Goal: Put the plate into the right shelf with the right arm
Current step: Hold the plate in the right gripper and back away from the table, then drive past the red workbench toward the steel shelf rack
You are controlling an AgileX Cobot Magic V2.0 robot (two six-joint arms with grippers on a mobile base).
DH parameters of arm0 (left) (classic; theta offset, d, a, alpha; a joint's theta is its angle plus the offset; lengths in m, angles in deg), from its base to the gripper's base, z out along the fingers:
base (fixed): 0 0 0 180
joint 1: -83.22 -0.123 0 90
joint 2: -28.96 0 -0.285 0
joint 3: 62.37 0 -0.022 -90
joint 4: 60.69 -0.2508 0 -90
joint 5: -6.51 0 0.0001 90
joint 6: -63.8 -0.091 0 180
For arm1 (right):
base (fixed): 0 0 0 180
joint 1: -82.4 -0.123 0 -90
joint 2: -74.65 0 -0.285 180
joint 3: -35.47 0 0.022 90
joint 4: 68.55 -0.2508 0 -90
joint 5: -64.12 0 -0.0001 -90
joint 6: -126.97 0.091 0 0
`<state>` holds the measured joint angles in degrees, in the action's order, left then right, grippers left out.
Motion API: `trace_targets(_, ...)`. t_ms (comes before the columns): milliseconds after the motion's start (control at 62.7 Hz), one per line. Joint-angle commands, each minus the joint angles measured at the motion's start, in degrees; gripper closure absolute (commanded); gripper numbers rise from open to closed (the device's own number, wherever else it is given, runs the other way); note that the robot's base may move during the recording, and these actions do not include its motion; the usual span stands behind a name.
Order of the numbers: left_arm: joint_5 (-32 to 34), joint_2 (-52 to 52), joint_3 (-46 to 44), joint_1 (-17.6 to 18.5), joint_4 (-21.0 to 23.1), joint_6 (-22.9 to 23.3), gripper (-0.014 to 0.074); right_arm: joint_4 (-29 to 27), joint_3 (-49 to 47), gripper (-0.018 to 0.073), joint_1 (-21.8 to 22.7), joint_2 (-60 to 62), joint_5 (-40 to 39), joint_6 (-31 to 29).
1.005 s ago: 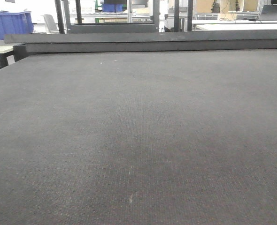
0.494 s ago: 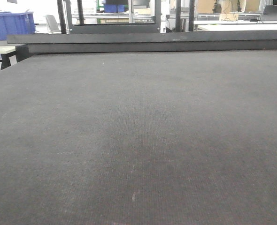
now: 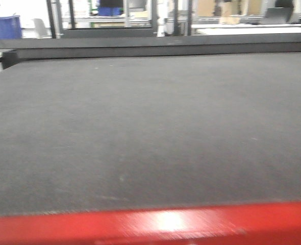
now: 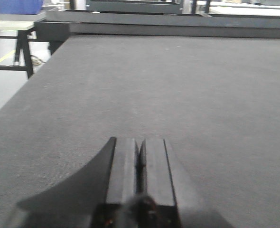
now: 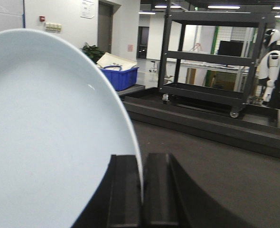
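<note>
on my far left in the left wrist view, a blue bin (image 4: 19,5) sits on a pale side table (image 4: 12,24) with black legs, off the edge of the grey mat (image 4: 187,95). my left gripper (image 4: 140,142) hangs low over that mat with its two dark fingers pressed flat together and nothing between them. in the blurred front view the same mat fills nearly the whole picture, with a glossy red edge (image 3: 155,224) along the bottom and a long black ledge (image 3: 155,46) across the far side. neither of my arms shows there. moving to my right wrist view, the plate (image 5: 50,142) takes up the whole left half. it is white with a bluish cast and stands on its edge rather than lying flat. its broad face leans away to the left and its rim sweeps from the top left down in a curve to my right gripper (image 5: 142,156). the lower part of that rim drops into the narrow slot between my two fingers, which pinch it from either side, so the disc runs up and forward from my grip, well above the dark table surface. i cannot tell whether the face i see is the eating side or the underside. past the rim sits a blue crate (image 5: 120,78), then a black wheeled cart (image 5: 211,52) with open shelves, and at the far right a white humanoid figure (image 5: 273,57).
</note>
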<state>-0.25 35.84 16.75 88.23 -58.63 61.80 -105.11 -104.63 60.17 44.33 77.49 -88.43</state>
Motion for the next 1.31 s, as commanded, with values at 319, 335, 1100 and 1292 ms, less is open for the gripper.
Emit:
trace_targets(319,4.99,-0.37,0.46,0.29,0.33,0.19,0.0643,-1.07,-1.6,0.0503,0.25,-0.25,-5.23,-0.03)
trace_targets(335,4.99,-0.37,0.46,0.29,0.33,0.19,0.0643,-1.07,-1.6,0.0503,0.25,-0.25,-5.23,-0.03)
trace_targets(1100,4.99,-0.37,0.46,0.29,0.33,0.19,0.0643,-1.07,-1.6,0.0503,0.25,-0.25,-5.23,-0.03)
trace_targets(1292,4.99,-0.37,0.46,0.29,0.33,0.19,0.0643,-1.07,-1.6,0.0503,0.25,-0.25,-5.23,-0.03)
